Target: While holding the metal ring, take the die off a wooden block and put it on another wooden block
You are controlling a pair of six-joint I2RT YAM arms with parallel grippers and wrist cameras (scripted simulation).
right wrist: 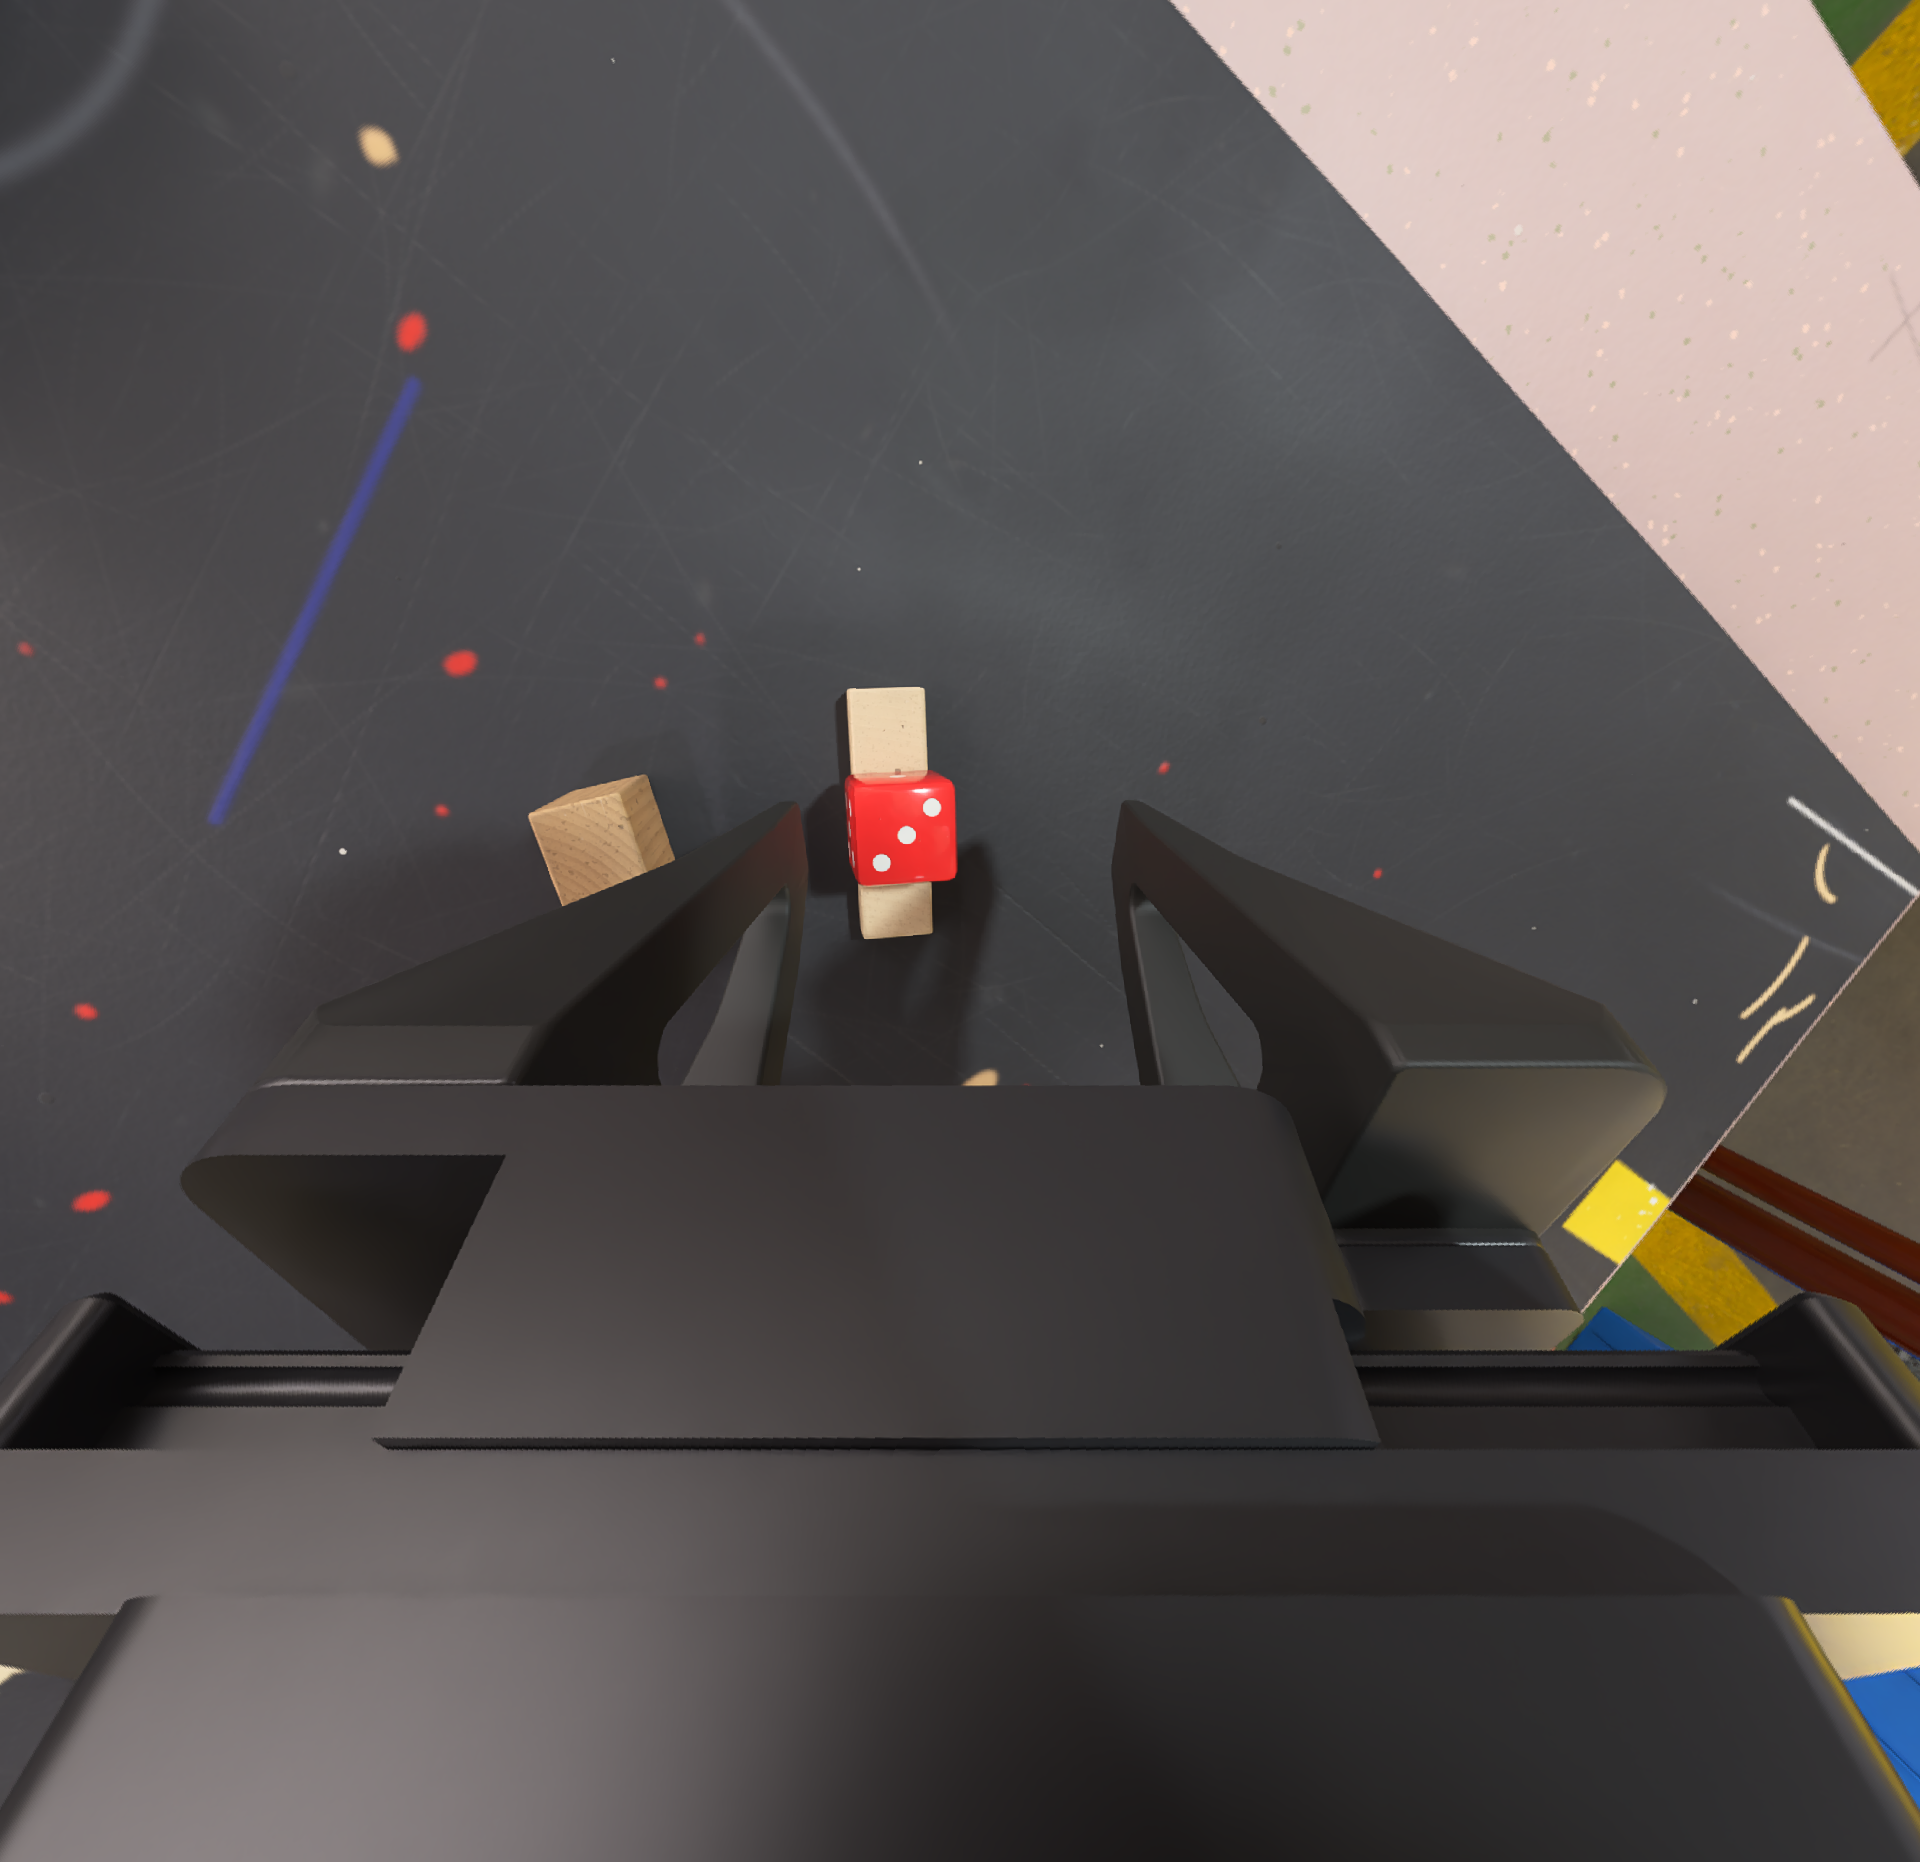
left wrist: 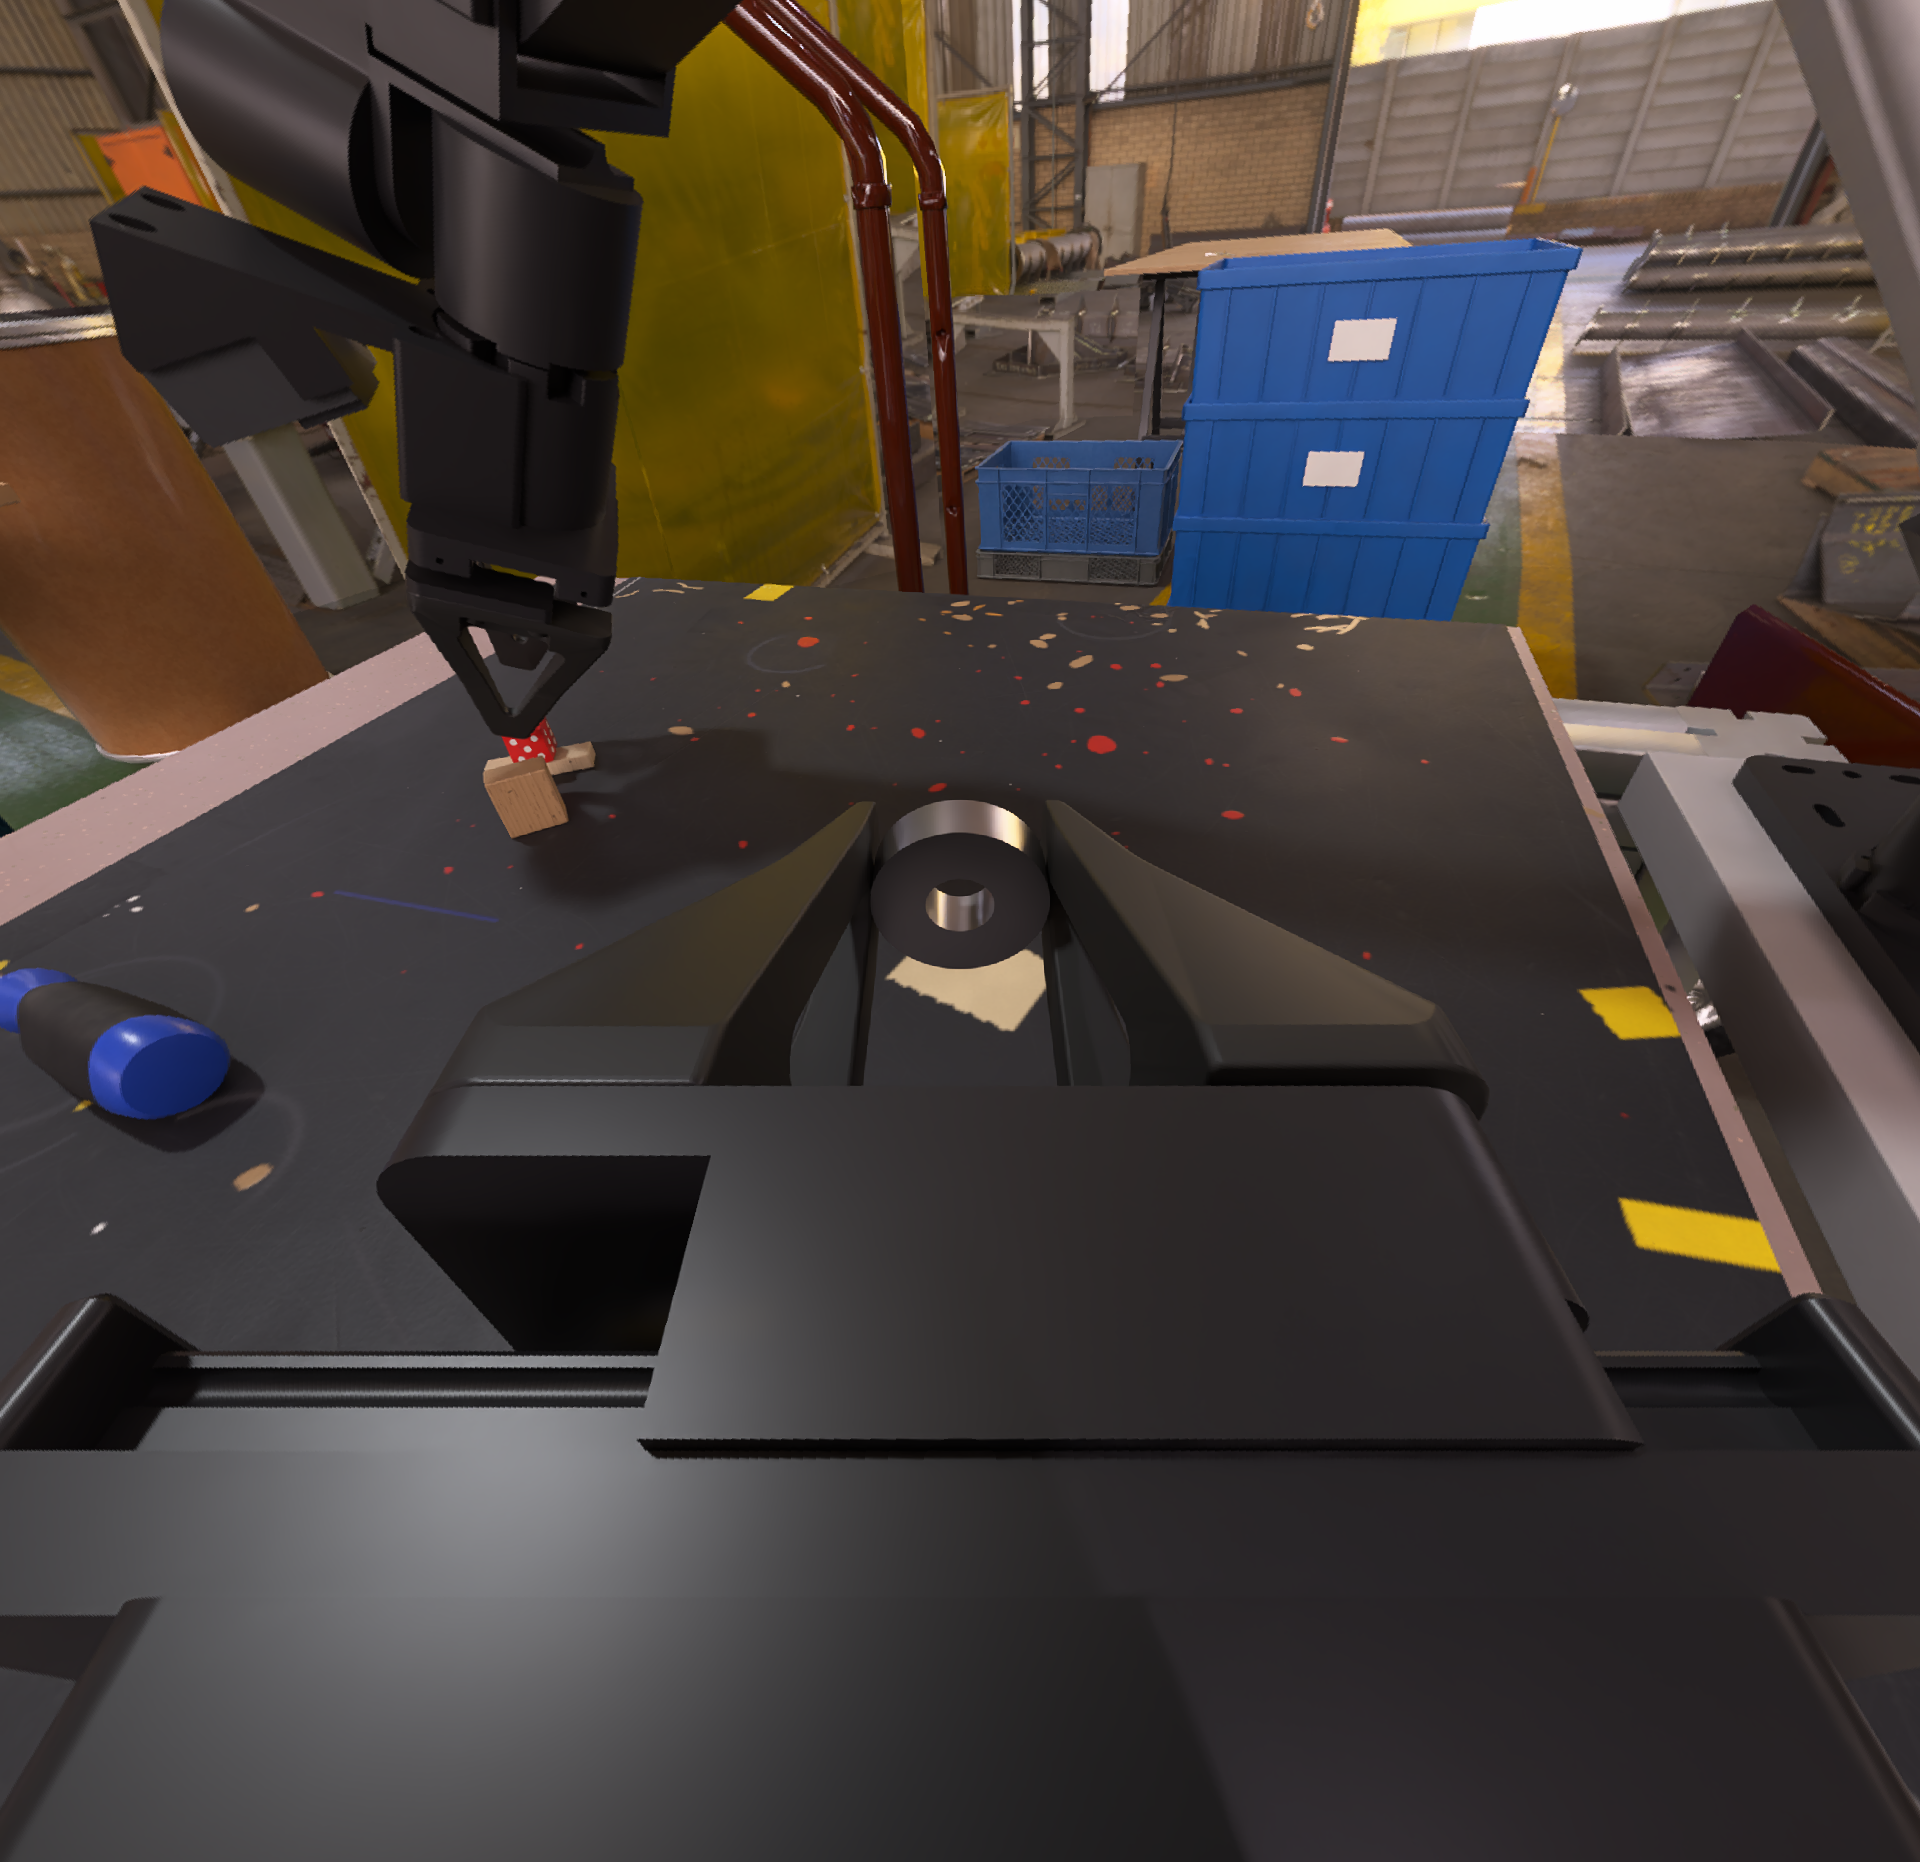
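My left gripper [left wrist: 959, 825] is shut on the metal ring [left wrist: 959, 898] and holds it above the dark table. The red die [right wrist: 901, 828] sits on a pale flat wooden block [right wrist: 886, 732]. A wooden cube [right wrist: 603, 838] lies just left of it. My right gripper [right wrist: 961, 820] is open and points down over the die, which lies between its fingers, nearer the left one. In the left wrist view the right gripper [left wrist: 516, 716] hangs just above the die [left wrist: 530, 744], with the cube [left wrist: 527, 794] in front and the flat block [left wrist: 574, 758] behind.
A tool with a black and blue handle [left wrist: 114, 1043] lies on the table at the left. The table's pale edge strip [right wrist: 1558, 254] runs well away from the blocks. Stacked blue crates [left wrist: 1351, 430] and a dark red pipe frame [left wrist: 894, 358] stand past the far edge.
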